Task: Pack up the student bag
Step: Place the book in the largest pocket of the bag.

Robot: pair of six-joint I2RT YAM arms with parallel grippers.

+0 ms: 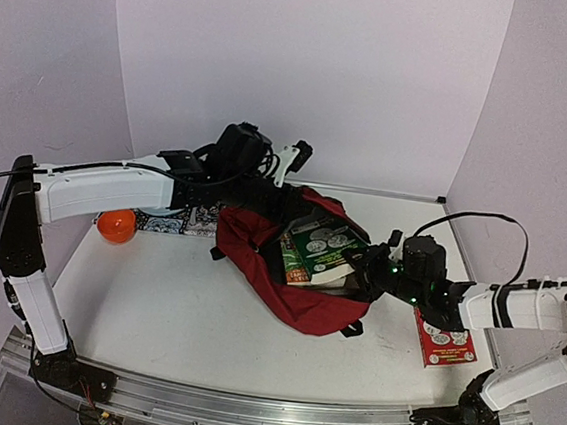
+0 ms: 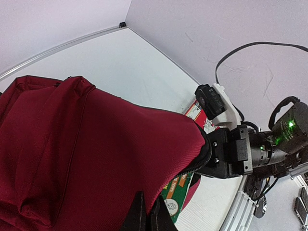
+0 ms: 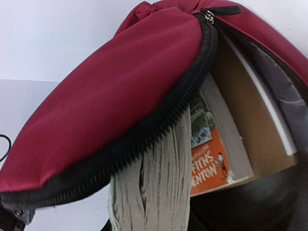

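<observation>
Soft, dark red woven student bag [image 1: 291,294] is being seen slumped mid-table [image 1: 174,303], black toothy zip [image 3: 192,82] gaping, papery books [image 1: 325,247] poking out. Left arm [image 1: 105,190] is being held stretched over its back, left end effector [image 2: 147,216] clenched on the flap fabric. Right end effector [image 1: 367,266] is being held at the mouth; grip can't be told.

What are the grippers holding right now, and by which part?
The left gripper is shut on the student bag, pinching the red fabric near its zip opening. The right gripper is at the books; a grip there cannot be told.
</observation>
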